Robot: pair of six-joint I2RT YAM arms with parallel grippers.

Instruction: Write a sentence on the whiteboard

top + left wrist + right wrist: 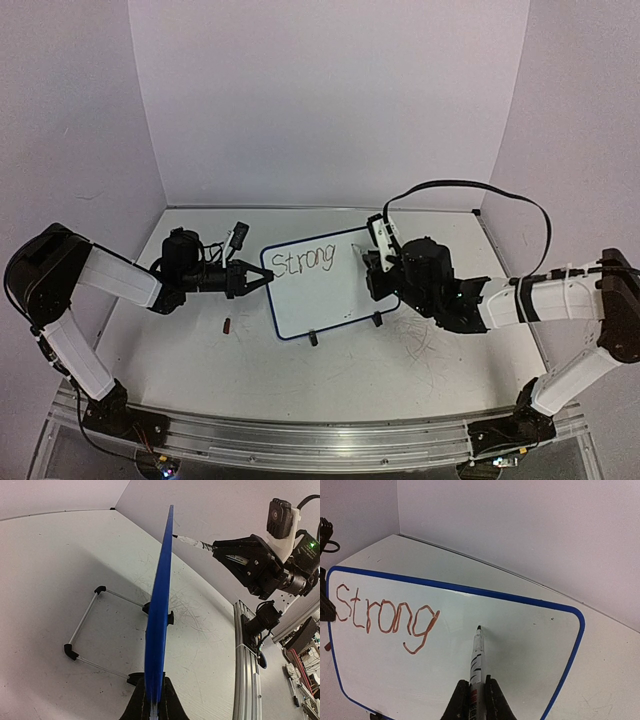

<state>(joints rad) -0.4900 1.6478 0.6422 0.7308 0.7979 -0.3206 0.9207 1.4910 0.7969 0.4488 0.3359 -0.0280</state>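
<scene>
On the scuffed table [420, 370], nearest the arm bases, a small dark object [228, 324] is seen at about 8 o'clock from the whiteboard [330, 295]; what it is cannot be told. The whiteboard is propped near the table's middle on two black clip feet [313, 338], with a wire stand [82, 630] behind it. Its 9 o'clock edge is clamped between the fingers of the left gripper [262, 278]. From 3 o'clock, a marker [476, 660] is held tight by the right gripper [476, 696], its tip brought to the board's face toward the 2 o'clock corner. Of the sentence [385, 617], only "Strong" is written, in reddish-brown letters toward the board's 10 o'clock corner.
</scene>
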